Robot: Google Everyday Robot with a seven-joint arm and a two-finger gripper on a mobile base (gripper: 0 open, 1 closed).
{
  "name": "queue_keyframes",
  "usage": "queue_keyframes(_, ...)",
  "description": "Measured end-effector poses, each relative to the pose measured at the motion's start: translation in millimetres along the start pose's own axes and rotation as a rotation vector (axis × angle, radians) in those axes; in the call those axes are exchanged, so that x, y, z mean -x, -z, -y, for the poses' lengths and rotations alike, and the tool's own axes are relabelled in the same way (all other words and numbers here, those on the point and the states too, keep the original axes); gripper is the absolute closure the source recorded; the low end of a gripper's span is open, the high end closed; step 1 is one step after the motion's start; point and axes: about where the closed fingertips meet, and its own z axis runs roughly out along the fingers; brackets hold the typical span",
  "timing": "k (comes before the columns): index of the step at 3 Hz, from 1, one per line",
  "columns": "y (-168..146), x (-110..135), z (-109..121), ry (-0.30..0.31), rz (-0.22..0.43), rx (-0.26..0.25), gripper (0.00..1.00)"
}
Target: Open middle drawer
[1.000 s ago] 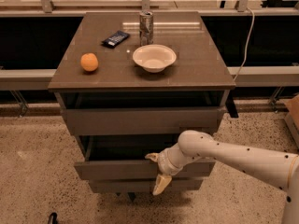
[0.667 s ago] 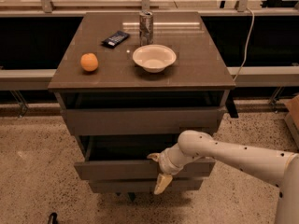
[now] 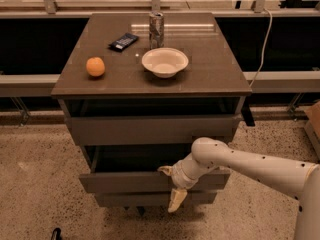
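Note:
The middle drawer (image 3: 130, 181) is the central grey-brown front of the cabinet and stands pulled out a little, with a dark gap above its top edge. My gripper (image 3: 171, 185) is at the drawer's front, right of centre. Its fingers are spread: the upper finger (image 3: 165, 170) rests at the top edge of the front, and the lower finger (image 3: 176, 200) hangs down in front of it. My white arm (image 3: 250, 164) reaches in from the right.
The top drawer (image 3: 150, 129) is slightly out; the bottom drawer (image 3: 135, 200) sits just below. On the cabinet top (image 3: 210, 79) are an orange (image 3: 95, 66), a white bowl (image 3: 165, 62), a can (image 3: 156, 30) and a dark packet (image 3: 124, 41). The floor is speckled, and a cardboard box (image 3: 314, 124) stands at the right.

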Motion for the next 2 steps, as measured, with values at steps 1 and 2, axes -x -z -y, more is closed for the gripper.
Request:
queue_keyframes(1,4.8,11.8,-31.7,0.033,0.011,0.071,0.19)
queue_keyframes(2,4.8,22.4,-60.4,0.051,0.021,0.128,0.19)
